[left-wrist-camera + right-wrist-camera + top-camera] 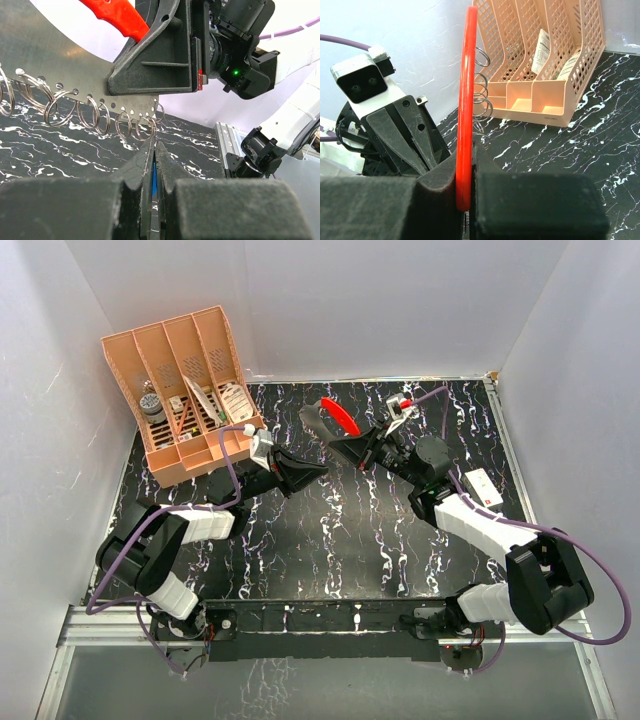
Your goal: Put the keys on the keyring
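Note:
My right gripper (471, 150) is shut on the red curved side of the keyring (466, 95), holding it upright above the table. In the left wrist view the keyring's (111, 14) pale metal side (60, 70) carries a row of small wire rings (100, 116). My left gripper (155, 146) is shut on the key (154, 175); only a sliver of its blue head shows between the pads. The left fingertips sit just under the last wire rings. From above, the left gripper (318, 470) points right toward the right gripper (345, 445) and the keyring (340, 417).
A peach slotted organizer (190, 390) with small items stands at the table's back left. A small white box (481, 486) lies at the right, beside the right arm. White walls enclose the black marbled table (330, 540) on three sides.

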You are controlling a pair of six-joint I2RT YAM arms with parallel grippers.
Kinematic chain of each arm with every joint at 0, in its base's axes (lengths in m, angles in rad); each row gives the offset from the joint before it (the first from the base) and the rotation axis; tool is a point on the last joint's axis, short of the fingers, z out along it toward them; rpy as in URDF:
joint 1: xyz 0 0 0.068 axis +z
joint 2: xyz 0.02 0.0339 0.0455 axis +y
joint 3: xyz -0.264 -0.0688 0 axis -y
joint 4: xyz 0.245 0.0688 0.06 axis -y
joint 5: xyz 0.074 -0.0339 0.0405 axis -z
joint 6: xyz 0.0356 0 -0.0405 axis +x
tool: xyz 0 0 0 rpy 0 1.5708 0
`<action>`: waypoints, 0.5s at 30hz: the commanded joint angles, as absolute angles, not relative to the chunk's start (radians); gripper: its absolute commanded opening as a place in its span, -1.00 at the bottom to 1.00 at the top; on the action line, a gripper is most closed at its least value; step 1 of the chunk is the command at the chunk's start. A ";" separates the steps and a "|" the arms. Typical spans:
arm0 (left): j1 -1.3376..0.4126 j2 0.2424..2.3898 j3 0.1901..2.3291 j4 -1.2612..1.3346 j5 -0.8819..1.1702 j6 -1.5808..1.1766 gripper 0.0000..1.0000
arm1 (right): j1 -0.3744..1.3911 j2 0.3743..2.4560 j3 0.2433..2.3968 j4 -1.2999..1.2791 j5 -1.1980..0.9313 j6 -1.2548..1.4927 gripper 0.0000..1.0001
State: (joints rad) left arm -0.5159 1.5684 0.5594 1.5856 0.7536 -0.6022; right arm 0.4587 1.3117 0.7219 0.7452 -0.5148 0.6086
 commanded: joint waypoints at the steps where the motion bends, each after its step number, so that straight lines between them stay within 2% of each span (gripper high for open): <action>1: -0.522 1.568 0.592 1.784 0.742 -0.583 -1.00 | 0.467 1.286 0.735 0.838 -0.504 0.607 -1.00; 15: -0.528 1.511 0.567 1.683 0.708 -0.441 -1.00 | 0.474 1.279 0.741 0.827 -0.511 0.606 -1.00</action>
State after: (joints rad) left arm -0.5213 1.5711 0.5594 1.5852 0.7265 -0.5282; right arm 0.4652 1.3117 0.7219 0.7448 -0.5148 0.6083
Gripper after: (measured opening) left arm 0.008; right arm 0.007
